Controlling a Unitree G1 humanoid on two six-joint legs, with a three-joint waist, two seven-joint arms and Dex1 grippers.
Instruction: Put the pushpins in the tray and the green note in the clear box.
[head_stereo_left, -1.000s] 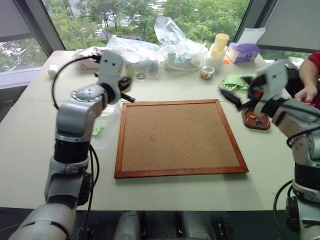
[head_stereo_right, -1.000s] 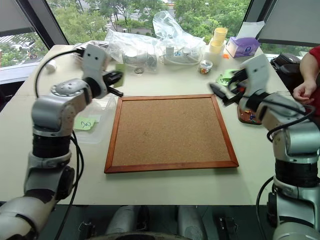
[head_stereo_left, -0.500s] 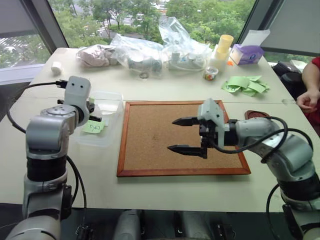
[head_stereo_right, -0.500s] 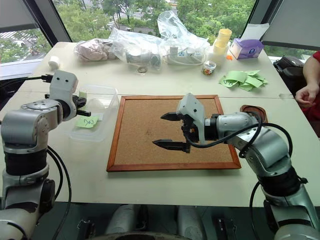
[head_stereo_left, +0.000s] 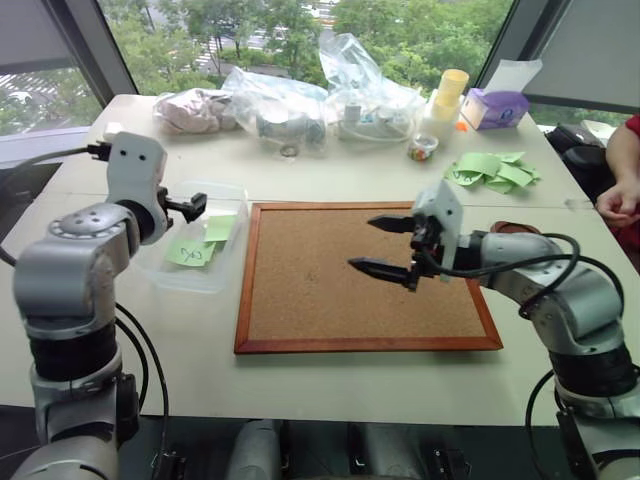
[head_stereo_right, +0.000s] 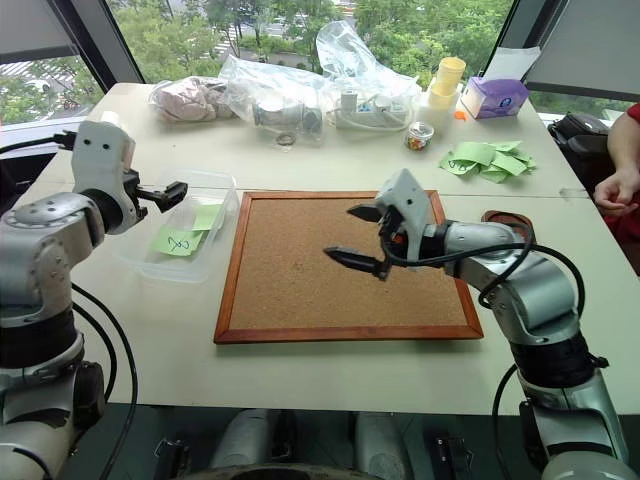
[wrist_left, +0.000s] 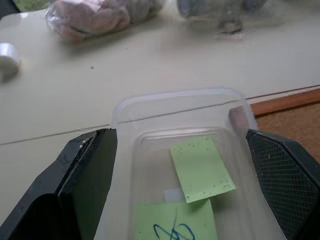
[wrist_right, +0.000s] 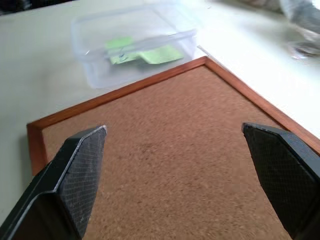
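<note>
The left end effector (head_stereo_right: 170, 190) hangs with its fingers spread wide and empty, just over the near-left rim of the clear box (head_stereo_right: 222, 180). Below it, inside the box, lies the green note (head_stereo_right: 178, 243) with its dark scribble, and a plain green slip (wrist_left: 202, 168) rests beside it, overlapping its far edge. The right end effector (head_stereo_left: 394, 245) is also spread apart and holds nothing, hovering above the middle of the cork board (head_stereo_left: 300, 300), which looks bare. Behind the right forearm, just off the board's right edge, a sliver of the tray (head_stereo_right: 497, 216) shows; I cannot tell from here whether the pushpins sit in it.

To my eye the note step is finished and the job is at or near its end; what remains is to draw both arms clear without nudging the box, and to check the tray.

Compared with a second ago, the left fingers, then pinched together by the board's far-left corner, have opened and come back over the box. The right arm, then out by the tray, has swung in over the board.
</note>
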